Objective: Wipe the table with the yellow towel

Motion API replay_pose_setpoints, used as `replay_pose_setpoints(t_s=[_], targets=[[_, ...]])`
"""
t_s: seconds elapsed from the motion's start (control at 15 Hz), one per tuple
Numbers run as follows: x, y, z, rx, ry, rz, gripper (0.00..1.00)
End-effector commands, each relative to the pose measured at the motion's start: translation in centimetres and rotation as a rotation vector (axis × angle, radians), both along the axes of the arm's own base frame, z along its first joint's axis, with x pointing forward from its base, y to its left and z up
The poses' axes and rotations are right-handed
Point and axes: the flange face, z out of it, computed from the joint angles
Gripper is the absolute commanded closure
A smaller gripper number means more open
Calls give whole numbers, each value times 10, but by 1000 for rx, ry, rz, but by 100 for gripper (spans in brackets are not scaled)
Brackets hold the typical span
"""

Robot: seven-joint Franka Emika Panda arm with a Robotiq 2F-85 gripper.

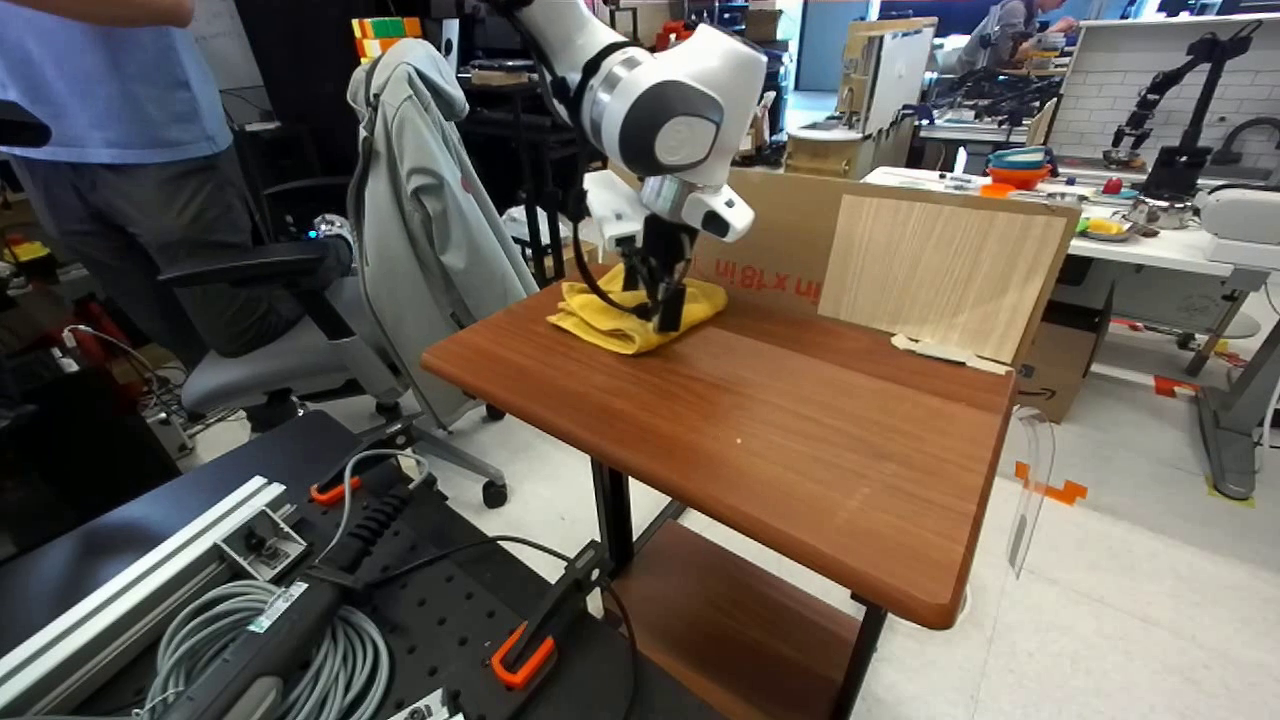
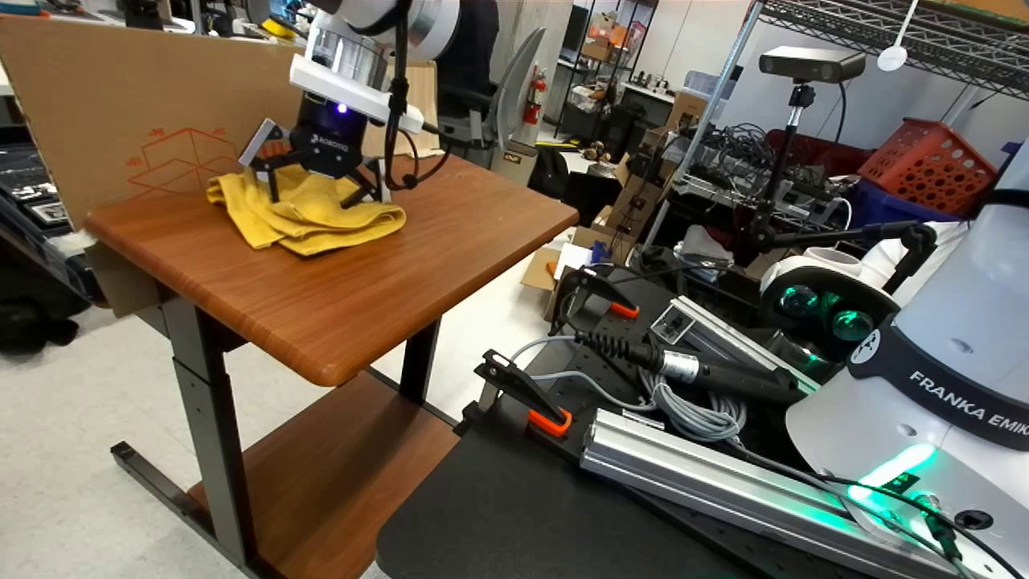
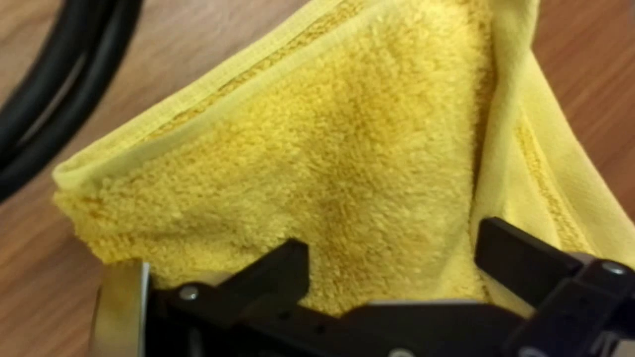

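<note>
The yellow towel (image 1: 600,325) is lying in a loosely folded pile on the wood-grain table (image 1: 800,440), toward one end of the top and close to an upright cardboard sheet (image 2: 80,104) that is showing red printing in both exterior views. Directly over the cloth, the Robotiq gripper (image 2: 316,185) is pointing downward, its jaws standing wide apart with the towel spreading beneath them; whether their tips are touching the fabric or hanging just above it, I cannot tell. In the wrist view the fuzzy terry pile is filling most of the space ahead of the gripper, one hemmed edge slanting across the upper left and a folded flap running down the right side. Black cables (image 3: 59,94) are curving past the towel's corner there. The Franka Emika Panda arm (image 1: 690,125) is hanging above this end of the table, and its white base (image 2: 977,470) is glowing green in an exterior view. A wood-grain panel (image 1: 940,270) is leaning against the cardboard sheet, farther along the table. A gray jacket (image 1: 430,170) is hanging over an office chair (image 1: 245,378), and a person (image 1: 110,100) in a blue shirt is standing near it. Coiled gray cable (image 1: 355,645) is lying on a black pegboard (image 1: 450,610), where orange-tipped clamps (image 1: 575,580) are sitting.
</note>
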Motion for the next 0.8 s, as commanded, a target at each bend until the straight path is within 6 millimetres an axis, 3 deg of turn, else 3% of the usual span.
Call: replay_pose_setpoints(t_s=[0.0,0.2,0.4,0.53,0.73], targets=[[-48,36,10,58,-48,156,0],[-75,54,10,92,-34,248,0],[-99,47,-6,117,70,276,0],[-114,23,-15,80,113,279,0],[-120,-43,-18,18,138,209,0]])
